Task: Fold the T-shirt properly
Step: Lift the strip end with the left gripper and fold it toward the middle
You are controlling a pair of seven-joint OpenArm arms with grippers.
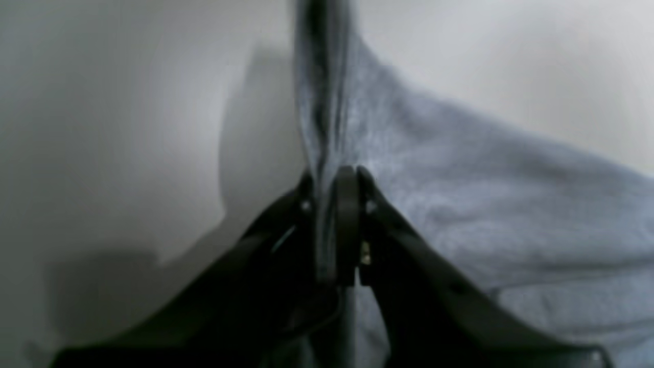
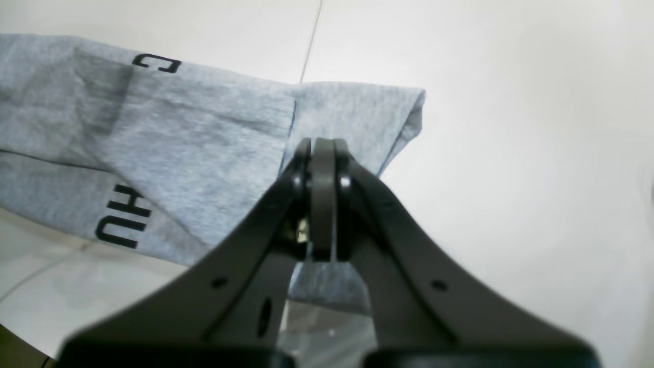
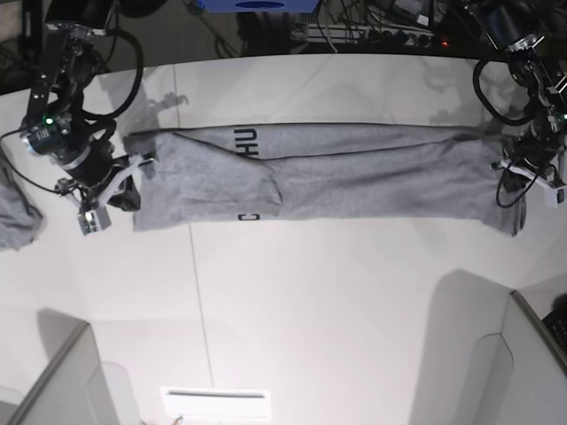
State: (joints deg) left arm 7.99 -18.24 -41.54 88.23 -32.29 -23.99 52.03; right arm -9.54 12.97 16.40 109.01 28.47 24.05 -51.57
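Note:
The heather-grey T-shirt lies on the white table as a long band folded lengthwise, with black letters showing near its left part. My right gripper, on the base view's left, is shut on nothing above the shirt's end; in the right wrist view the jaws hover over the cloth. My left gripper, on the base view's right, is shut on the other end; in the left wrist view the jaws clamp a bunched ridge of cloth.
A smaller grey cloth lump lies at the table's far left edge. Grey panels stand at the front left and front right. A white sheet lies at the front edge. Cables and equipment line the back.

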